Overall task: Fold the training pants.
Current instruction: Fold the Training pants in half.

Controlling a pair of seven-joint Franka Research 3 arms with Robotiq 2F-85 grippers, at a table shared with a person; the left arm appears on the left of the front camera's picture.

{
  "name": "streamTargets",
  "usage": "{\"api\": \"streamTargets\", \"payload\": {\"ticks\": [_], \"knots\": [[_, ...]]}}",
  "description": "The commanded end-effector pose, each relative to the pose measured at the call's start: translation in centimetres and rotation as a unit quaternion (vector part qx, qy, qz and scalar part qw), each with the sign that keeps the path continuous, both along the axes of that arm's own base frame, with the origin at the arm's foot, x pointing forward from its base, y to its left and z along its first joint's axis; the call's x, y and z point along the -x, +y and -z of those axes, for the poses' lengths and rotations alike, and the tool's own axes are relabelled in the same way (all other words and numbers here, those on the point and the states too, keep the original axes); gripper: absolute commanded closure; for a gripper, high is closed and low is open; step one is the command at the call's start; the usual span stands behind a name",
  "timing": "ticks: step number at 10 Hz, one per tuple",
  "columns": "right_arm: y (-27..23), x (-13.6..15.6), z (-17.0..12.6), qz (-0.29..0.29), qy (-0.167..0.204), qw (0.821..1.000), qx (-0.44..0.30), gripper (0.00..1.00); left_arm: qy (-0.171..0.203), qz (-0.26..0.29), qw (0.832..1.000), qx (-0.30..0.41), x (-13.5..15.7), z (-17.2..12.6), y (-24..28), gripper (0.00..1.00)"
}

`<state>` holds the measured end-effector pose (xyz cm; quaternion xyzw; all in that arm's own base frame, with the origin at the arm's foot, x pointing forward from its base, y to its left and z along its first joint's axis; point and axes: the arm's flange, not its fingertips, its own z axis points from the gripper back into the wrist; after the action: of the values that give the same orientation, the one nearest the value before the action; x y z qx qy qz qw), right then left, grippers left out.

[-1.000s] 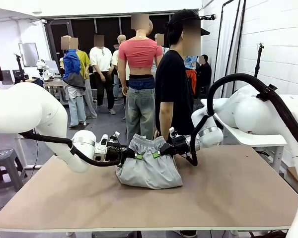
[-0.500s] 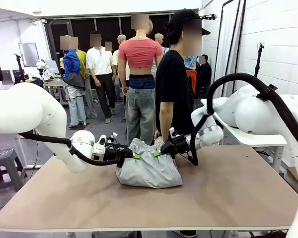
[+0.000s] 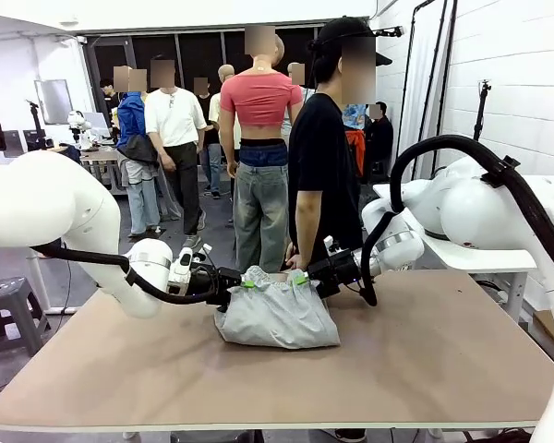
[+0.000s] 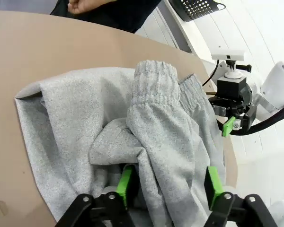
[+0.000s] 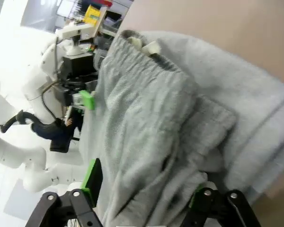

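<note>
- Left tool (image 3: 233,285), jaws spread, green pads (image 4: 125,185) either side of a raised fold, not pinching it.
- Training pants (image 3: 277,316) bunched on the worktop (image 3: 425,360) between both tools; lower layers hidden.
- Right tool (image 3: 305,279) also spread at the waistband; its far pad is buried in blurred cloth.

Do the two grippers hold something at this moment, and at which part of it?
Nothing seems clamped. Both the left gripper and the right gripper stand open, their fingers astride the waistband end of the pants, which lie bunched on the table.
</note>
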<state>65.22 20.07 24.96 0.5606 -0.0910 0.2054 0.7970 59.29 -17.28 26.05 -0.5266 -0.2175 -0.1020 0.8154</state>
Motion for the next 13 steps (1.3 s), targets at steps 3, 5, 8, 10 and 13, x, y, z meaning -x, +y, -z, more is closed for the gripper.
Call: {"api": "streamTargets", "payload": {"ticks": [3, 5, 8, 10, 13], "knots": [[-3.3, -0.1, -3.0, 0.05, -0.015, 0.993, 0.104, 0.0, 0.0, -0.03, 0.999, -0.016, 2.3, -2.5, 3.1, 0.0], [-5.7, 0.4, -5.7, 0.064, -0.032, 0.991, 0.111, 0.0, -0.032, -0.055, 0.998, -0.01, 4.0, -4.8, 6.0, 0.0], [-8.2, 1.9, -8.2, 0.08, -0.065, 0.989, 0.105, 0.0, -0.065, -0.083, 0.994, 0.001, 5.8, -7.0, 8.2, 0.0], [-7.7, 0.0, -7.6, 0.072, -0.047, 0.991, 0.103, 0.0, -0.03, -0.062, 0.998, -0.011, 4.3, -6.3, 7.5, 0.0], [-7.7, 0.0, -7.6, 0.072, -0.047, 0.991, 0.103, 0.0, -0.03, -0.062, 0.998, -0.011, 4.3, -6.3, 7.5, 0.0]]}}
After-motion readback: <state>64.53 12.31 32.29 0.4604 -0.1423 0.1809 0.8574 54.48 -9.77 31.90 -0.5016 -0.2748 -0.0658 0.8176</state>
